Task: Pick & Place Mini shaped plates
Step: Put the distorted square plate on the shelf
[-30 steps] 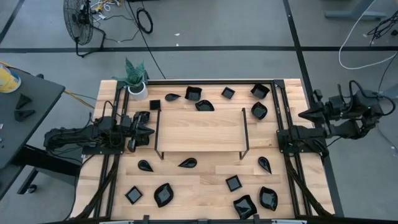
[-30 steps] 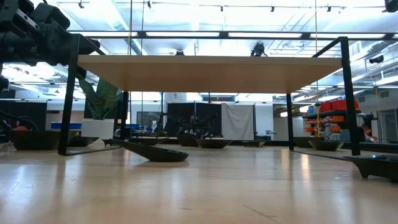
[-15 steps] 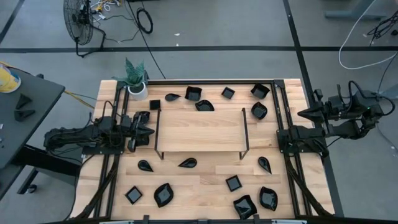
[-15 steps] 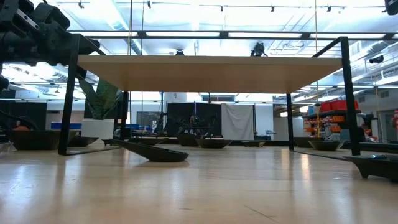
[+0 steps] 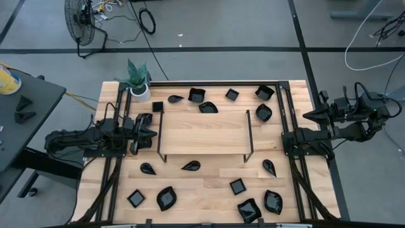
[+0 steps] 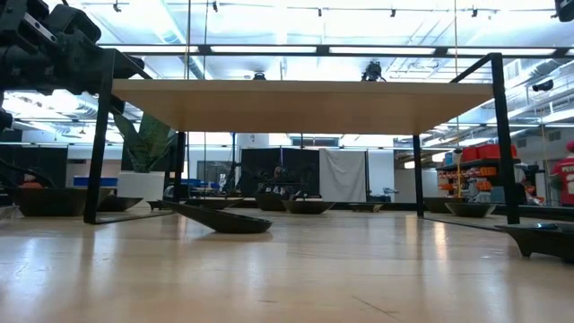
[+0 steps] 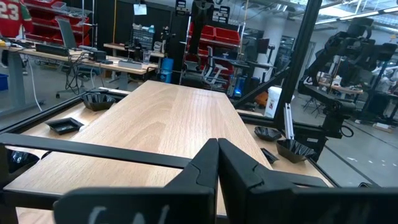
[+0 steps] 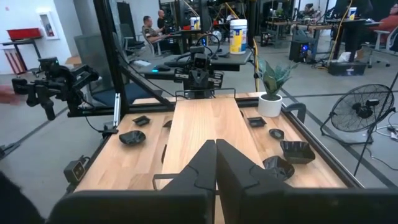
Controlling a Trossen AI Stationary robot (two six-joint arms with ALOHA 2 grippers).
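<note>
**Mini plates scattered on worktop, both arms parked with jaws clenched**

Mini shaped plates lie spread over the wooden worktop [image 5: 209, 180], none on the raised shelf. Far edge, from the plant's side across: small square plate [image 5: 157, 106], teardrop plate [image 5: 176, 99], larger square dish [image 5: 196, 95], wavy leaf plate [image 5: 208, 107], small square [image 5: 232, 94], square dish [image 5: 264, 92] at the far right corner, and a rounded leaf plate [image 5: 264, 113] just nearer than it. Mid band, just on the near side of the shelf: teardrop [image 5: 148, 168], teardrop [image 5: 191, 166], teardrop [image 5: 269, 167]. Near edge: small square [image 5: 135, 199], leaf plate [image 5: 166, 197], small square [image 5: 237, 186], wavy dish [image 5: 249, 210], leaf plate [image 5: 273, 201]. All lie apart from one another.

Raised wooden shelf [image 5: 204, 132] on a thin black wire frame [image 5: 159, 136] stands over the worktop's centre; its top is bare wood. In the low view one shallow dark plate [image 6: 220, 219] lies on the worktop in front of the shelf.

White pot with green plant [image 5: 138, 83] at the far left corner.

Left gripper [image 5: 150, 133] at the left edge, beside the shelf frame, jaws clenched on nothing. Right gripper [image 5: 286, 138] at the right edge, jaws clenched, empty. Neither touches a plate.

A standing fan [image 5: 80, 21] is on the floor beyond the worktop.
</note>
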